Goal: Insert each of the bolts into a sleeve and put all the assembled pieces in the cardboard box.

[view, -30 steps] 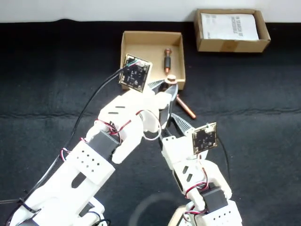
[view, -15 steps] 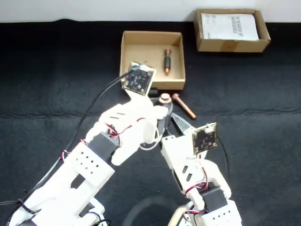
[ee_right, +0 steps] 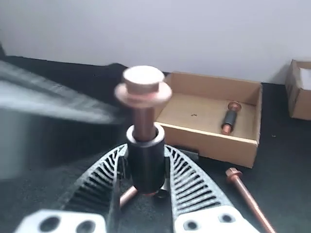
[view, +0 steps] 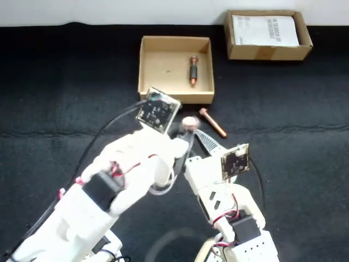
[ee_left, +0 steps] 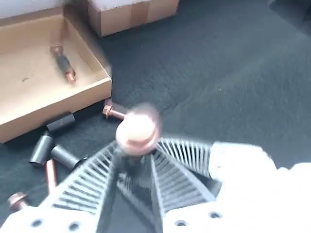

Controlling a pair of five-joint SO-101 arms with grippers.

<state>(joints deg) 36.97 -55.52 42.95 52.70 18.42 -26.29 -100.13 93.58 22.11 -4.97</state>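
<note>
Near the brown cardboard box (view: pixel 199 97), the right gripper (ee_right: pixel 145 156) pinches an upright black cylindrical sleeve (ee_right: pixel 146 170), copper flanged bolt (ee_right: pixel 144 91) partly seated; pushing straight along its axis should seat it.

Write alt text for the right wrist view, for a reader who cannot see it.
The right hand grips a black sleeve upright, with a copper bolt partly pushed into its top. Behind stands the cardboard box holding one assembled piece, and a loose bolt lies outside it.
</note>
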